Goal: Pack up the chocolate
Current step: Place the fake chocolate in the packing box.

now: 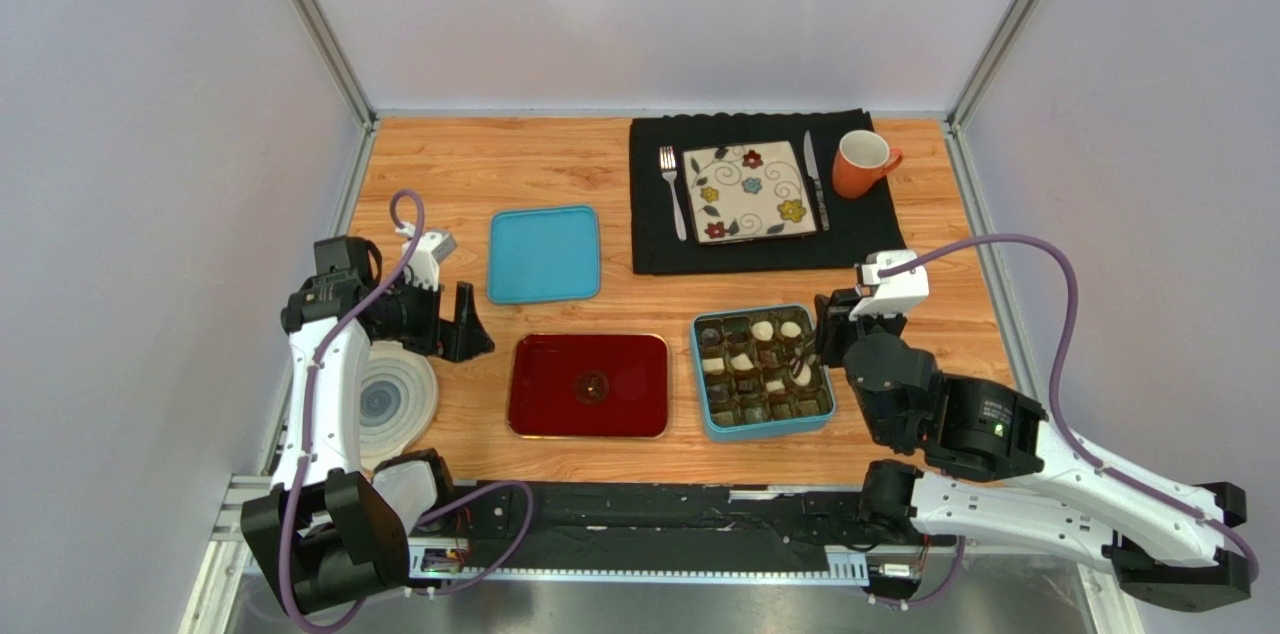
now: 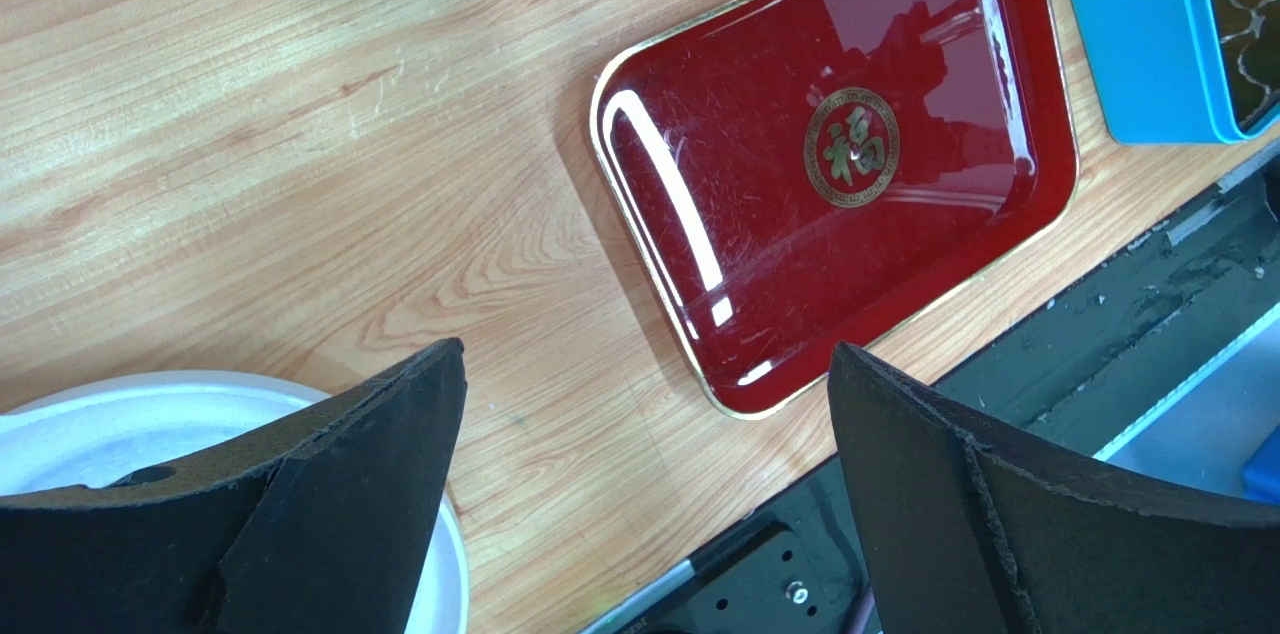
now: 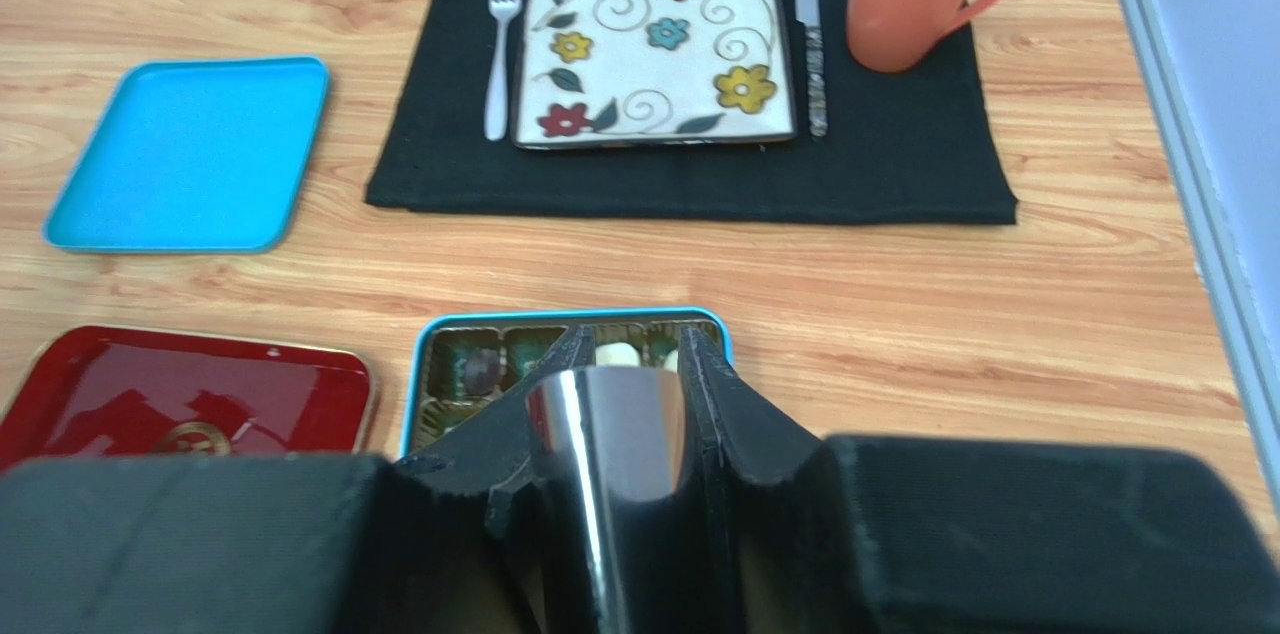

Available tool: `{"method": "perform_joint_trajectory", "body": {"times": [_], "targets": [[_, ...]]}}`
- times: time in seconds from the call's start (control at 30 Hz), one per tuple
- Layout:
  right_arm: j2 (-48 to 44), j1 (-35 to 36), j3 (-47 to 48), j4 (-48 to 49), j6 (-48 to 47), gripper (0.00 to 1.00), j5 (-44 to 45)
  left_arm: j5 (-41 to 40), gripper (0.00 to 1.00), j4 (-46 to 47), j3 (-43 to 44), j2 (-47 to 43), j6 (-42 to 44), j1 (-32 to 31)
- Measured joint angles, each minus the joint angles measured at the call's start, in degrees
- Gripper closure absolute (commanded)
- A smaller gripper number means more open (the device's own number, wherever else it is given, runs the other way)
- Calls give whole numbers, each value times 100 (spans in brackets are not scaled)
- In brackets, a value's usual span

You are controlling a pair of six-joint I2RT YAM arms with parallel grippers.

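my left gripper (image 1: 467, 322) hangs jaws wide apart beside the glossy red rectangular tray (image 2: 842, 154); right gripper (image 1: 821, 337) clamped on a shiny metal tool (image 3: 616, 469), dark and white chocolates (image 1: 763, 364) sit in the blue compartmented box (image 1: 769, 432)

Looks like a robotics lab cell. Has plain grey walls (image 1: 135, 139) and aluminium frame posts (image 1: 313, 19) closing in a small wooden table (image 1: 451, 169), a left arm (image 1: 323, 364) and a right arm (image 1: 962, 432) bolted to a metal rail (image 1: 676, 537) at its near edge. Carries a lone place setting (image 1: 748, 190) on a black mat (image 1: 661, 237).
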Motion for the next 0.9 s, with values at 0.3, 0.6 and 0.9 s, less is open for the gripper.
{"method": "perform_joint_trajectory", "body": {"times": [0.3,0.6,0.9], "targets": [[4,-66,-289,-210,190,75,323,0,1,0,0,0,0,0],[-9,-87,-402,-243,278,67,374,-2,1,-2,0,0,0,0],[-37,-96,-431,-133,273,64,374,-4,1,-2,0,0,0,0]]}}
